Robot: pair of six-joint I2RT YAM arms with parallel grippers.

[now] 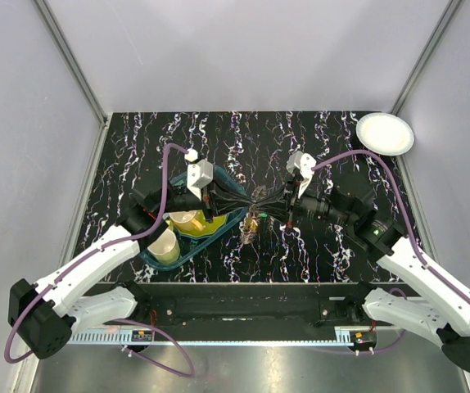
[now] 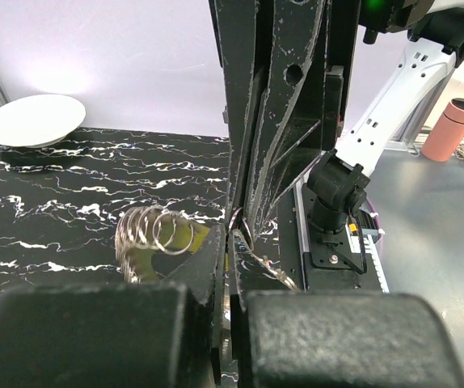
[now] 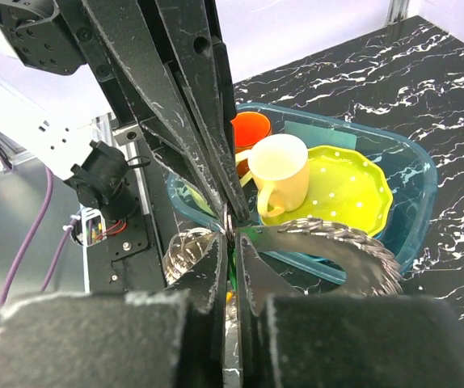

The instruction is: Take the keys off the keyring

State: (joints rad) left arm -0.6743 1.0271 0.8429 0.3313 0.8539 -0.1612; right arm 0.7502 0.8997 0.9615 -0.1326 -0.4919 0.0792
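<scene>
Keyring (image 1: 252, 226) is off the table (image 1: 325, 139), hanging under the point where the two grippers meet, mid-table, just right of the teal tray (image 3: 414, 162). Its wire turns are pulled open into loose silver coils. A yellow tag (image 2: 190, 237) hangs with them.

Left gripper (image 1: 251, 201) reaches in from the left and the right gripper (image 1: 267, 202) from the right, tip to tip. In each wrist view the fingers are pressed nearly together on a thin strand of the keyring; both look clenched on it.

The tray holds a yellow plate (image 3: 353, 182), a cream mug (image 3: 279, 174) and an orange cup (image 3: 252, 129). White plate (image 1: 385, 133) sits at the far right corner, well apart.
</scene>
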